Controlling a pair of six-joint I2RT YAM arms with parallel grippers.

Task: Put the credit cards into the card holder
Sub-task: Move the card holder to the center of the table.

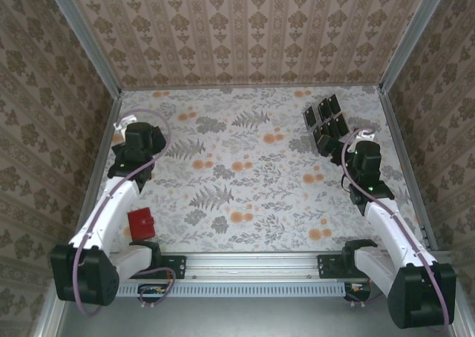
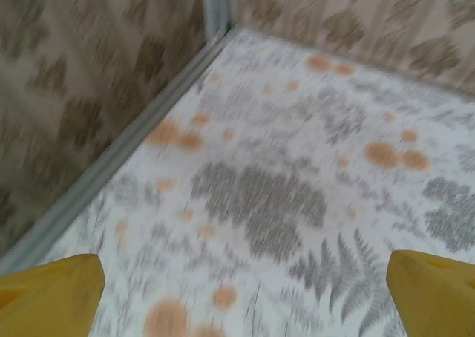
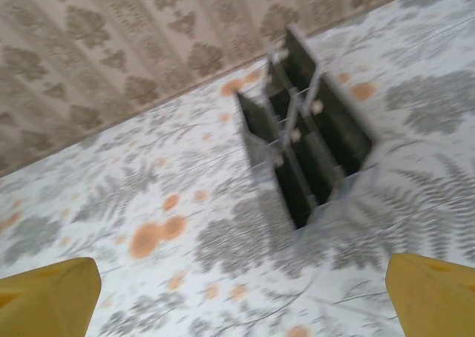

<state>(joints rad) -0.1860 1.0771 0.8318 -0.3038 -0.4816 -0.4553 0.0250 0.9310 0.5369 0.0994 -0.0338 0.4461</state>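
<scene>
The card holder [image 1: 139, 222] is a folded red rectangle lying on the flowered table near the front left, beside the left arm's lower link. Several black credit cards [image 1: 324, 123] stand grouped at the back right, in what looks like a clear rack; they appear blurred in the right wrist view [image 3: 304, 129]. My right gripper [image 3: 245, 300] is open, hovering short of the cards with nothing between its yellow fingertips [image 3: 52, 292]. My left gripper [image 2: 245, 300] is open and empty too, over bare table near the back left corner, far from the wallet.
Patterned walls enclose the table on three sides, with a metal corner post [image 2: 217, 7] close ahead of the left gripper. The right wall stands just right of the cards. A rail [image 1: 252, 266] with both arm bases runs along the front edge.
</scene>
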